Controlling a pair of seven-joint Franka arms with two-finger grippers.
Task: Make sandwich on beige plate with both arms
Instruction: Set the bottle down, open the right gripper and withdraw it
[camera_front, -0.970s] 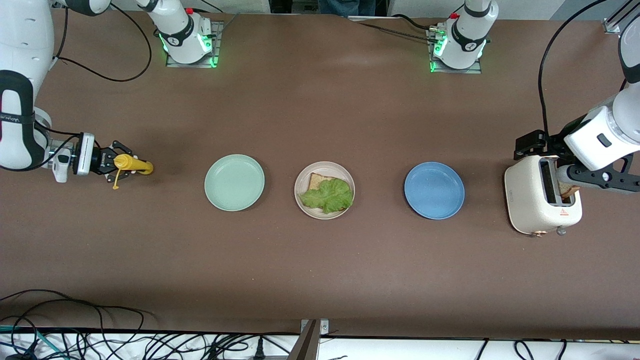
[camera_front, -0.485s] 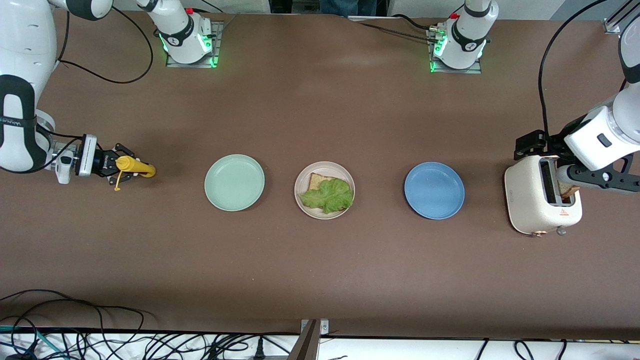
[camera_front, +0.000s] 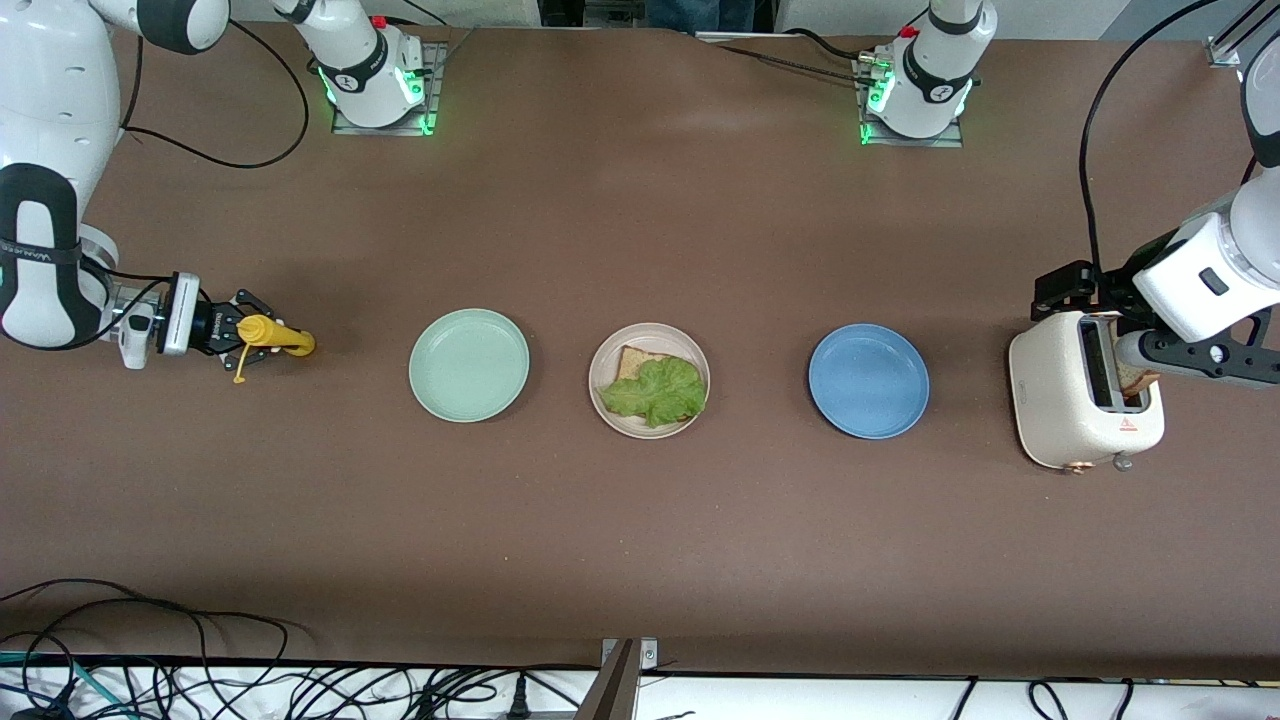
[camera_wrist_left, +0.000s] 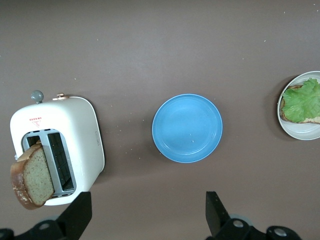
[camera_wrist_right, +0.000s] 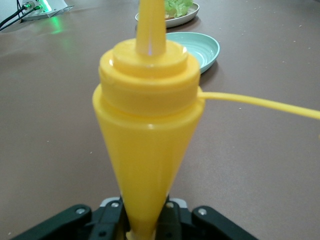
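Sandwich half-built on beige plate, middle of the bench between mint-green plate and blue plate: one bread slice with lettuce leaf on top, no upper slice yet. Right end effector sits low at the right arm's end of the bench, closed around a yellow squeeze bottle lying on its side, nozzle aimed away from the plates; the right wrist view shows the jaws pinching the narrow tail of the bottle. Left end effector hangs above the white toaster at the left arm's end, jaws fully apart, empty; a bread slice stands up out of one slot. Judgement: step in hand is likely setting the bottle down on the bench. To do it well, carry the bottle over the mint-green plate without dragging it, centre the nozzle over the leaf before squeezing, and hold grip firm since the tapered body could slip. Count: three plates, two bread slices, one lettuce leaf, one bottle, one toaster, four arms.
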